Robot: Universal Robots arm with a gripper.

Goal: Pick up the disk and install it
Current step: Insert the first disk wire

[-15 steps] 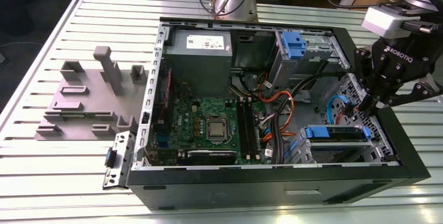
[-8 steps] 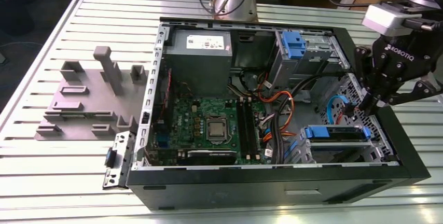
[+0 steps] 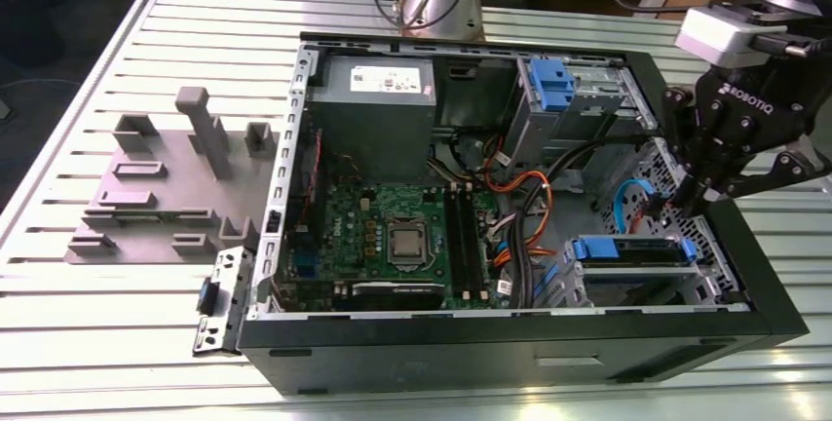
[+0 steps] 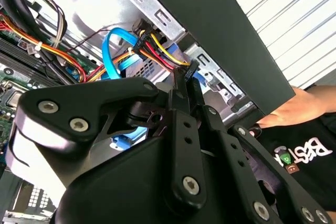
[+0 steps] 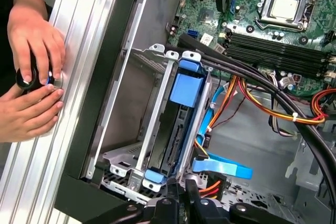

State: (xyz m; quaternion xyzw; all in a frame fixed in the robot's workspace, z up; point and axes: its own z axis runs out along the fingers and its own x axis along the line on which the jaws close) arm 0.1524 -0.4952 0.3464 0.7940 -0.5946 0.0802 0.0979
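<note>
We are seeing the tool (image 3: 699, 190) with fingers closed on a cable connector, just above the disk (image 5: 178, 124), which is sitting in its drive cage (image 5: 144, 129). We judge a gentle, straight press is working best here.

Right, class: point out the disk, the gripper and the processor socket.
disk (image 5: 188, 85): first wrist view, on its blue rail in the cage.
gripper (image 3: 693, 197): exterior view, at its fingertips.
processor socket (image 3: 407, 243): exterior view, on its metal cover.
</note>
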